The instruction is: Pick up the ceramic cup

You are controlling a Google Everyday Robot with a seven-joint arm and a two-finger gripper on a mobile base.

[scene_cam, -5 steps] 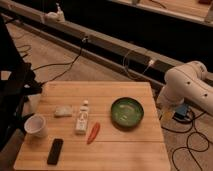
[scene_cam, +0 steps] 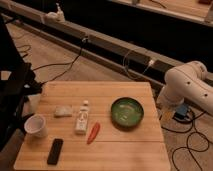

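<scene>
A light wooden worktop [scene_cam: 125,150] carries a wide green bowl [scene_cam: 127,111] on its right, a white bottle [scene_cam: 82,120] near the middle, a red-orange object [scene_cam: 93,132] just beside the bottle, a pale packet [scene_cam: 63,110] to its left, and a flat black device [scene_cam: 55,151] near the front edge.

Scene under dim, warm indoor light. The wooden surface [scene_cam: 125,145] was the brightest zone, lit from above, while the floor at left stayed a visible tan and the far background fell almost to black. At right, the white arm [scene_cam: 187,87] was bright on its upper shell and shaded beneath. The green bowl [scene_cam: 127,111] carried pale reflections on its inner face; the ceramic cup [scene_cam: 36,125] stood pale against the wood. The gripper lay out of view, beyond the arm's lower end at the surface's right edge.
</scene>
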